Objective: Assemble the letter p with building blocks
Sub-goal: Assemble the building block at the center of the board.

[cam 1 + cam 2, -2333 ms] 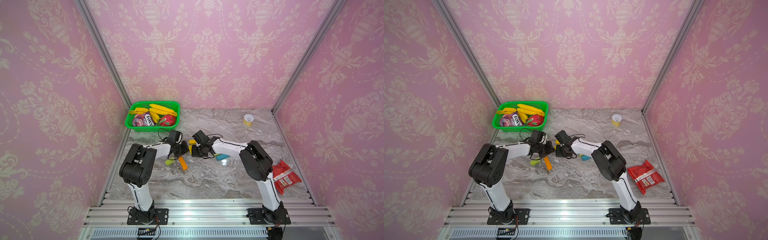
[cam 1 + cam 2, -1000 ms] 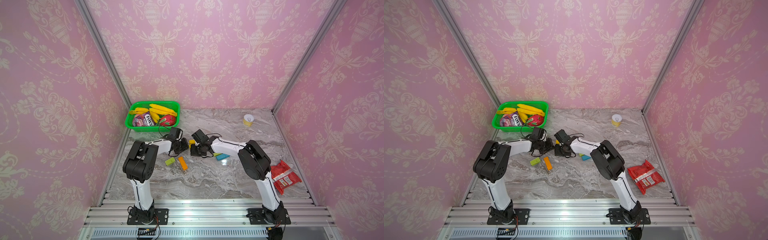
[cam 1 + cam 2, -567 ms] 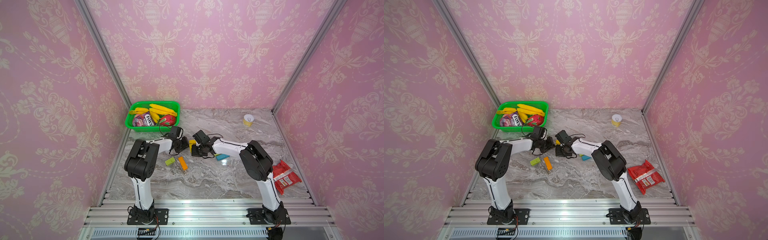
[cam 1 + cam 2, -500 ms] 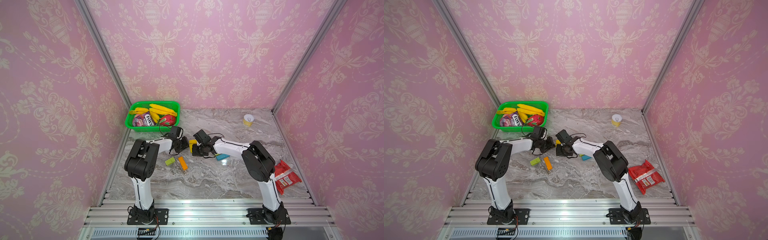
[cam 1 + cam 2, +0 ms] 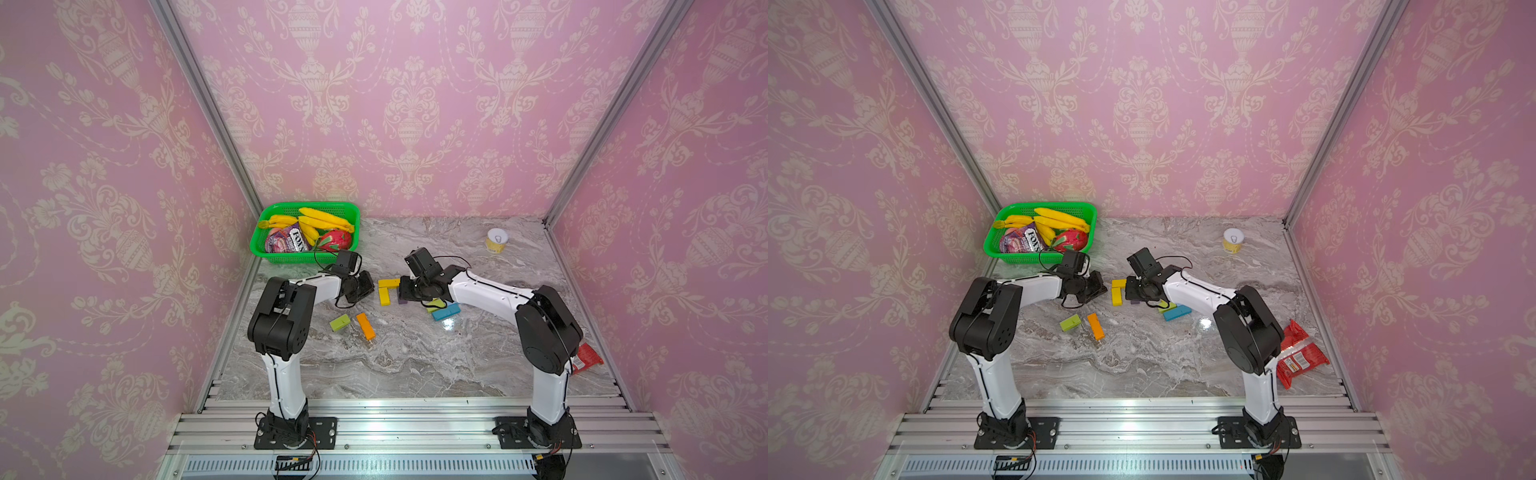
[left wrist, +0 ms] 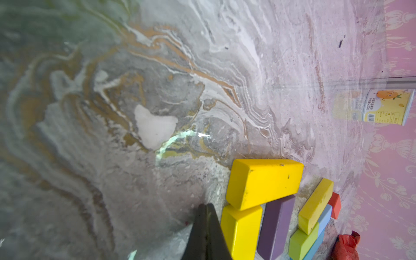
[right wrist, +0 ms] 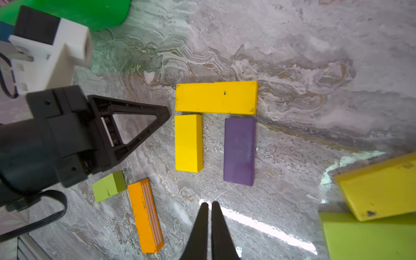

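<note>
Marble (image 7: 213,146) shows between purple block (image 7: 239,150) and short yellow block (image 7: 188,143).

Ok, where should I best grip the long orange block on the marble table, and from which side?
Grip the long orange block across its narrow width, near the middle, from straight above. It lies flat with both long sides free there; the small lime green block crowds only its far end.

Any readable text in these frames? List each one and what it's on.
"FOX'S": on the purple packet in the green basket.
Yellow can: small print and a barcode on the label, too blurred to read.
Red snack packet: label print too small to read.
</note>
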Controlling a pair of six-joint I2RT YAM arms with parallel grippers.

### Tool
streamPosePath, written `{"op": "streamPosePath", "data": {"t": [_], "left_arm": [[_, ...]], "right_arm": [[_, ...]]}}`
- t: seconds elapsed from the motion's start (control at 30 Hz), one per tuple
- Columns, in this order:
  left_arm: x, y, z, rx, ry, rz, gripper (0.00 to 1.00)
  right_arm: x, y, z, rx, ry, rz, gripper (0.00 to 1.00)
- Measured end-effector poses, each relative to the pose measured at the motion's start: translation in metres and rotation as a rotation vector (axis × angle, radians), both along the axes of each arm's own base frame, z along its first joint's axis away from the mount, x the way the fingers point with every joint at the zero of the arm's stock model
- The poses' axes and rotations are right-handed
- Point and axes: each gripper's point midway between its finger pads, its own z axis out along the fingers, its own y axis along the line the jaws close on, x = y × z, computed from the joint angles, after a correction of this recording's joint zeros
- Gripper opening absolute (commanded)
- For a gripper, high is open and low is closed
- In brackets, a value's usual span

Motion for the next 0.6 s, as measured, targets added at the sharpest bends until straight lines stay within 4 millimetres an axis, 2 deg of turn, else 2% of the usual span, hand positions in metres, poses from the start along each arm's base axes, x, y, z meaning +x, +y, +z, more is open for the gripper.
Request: {"op": "streamPosePath", "data": {"t": [0.27,0.43,0.6], "left_arm": [[-0.008,-0.003,-0.001,-0.019,0.012,-0.015,0.00],[-0.011,-0.004,-0.001,-0.029,0.013,-0.023,0.00],[-0.013,-0.008,0.000,-0.034,0.015,-0.032,0.00]], "right_arm": [[0.001,0.006,-0.001,0.026,-0.003,0.010,0.09],[0.001,0.006,-0.010,0.019,0.011,0.009,0.09],[0.001,0.006,-0.011,0.018,0.012,0.009,0.09]]}}
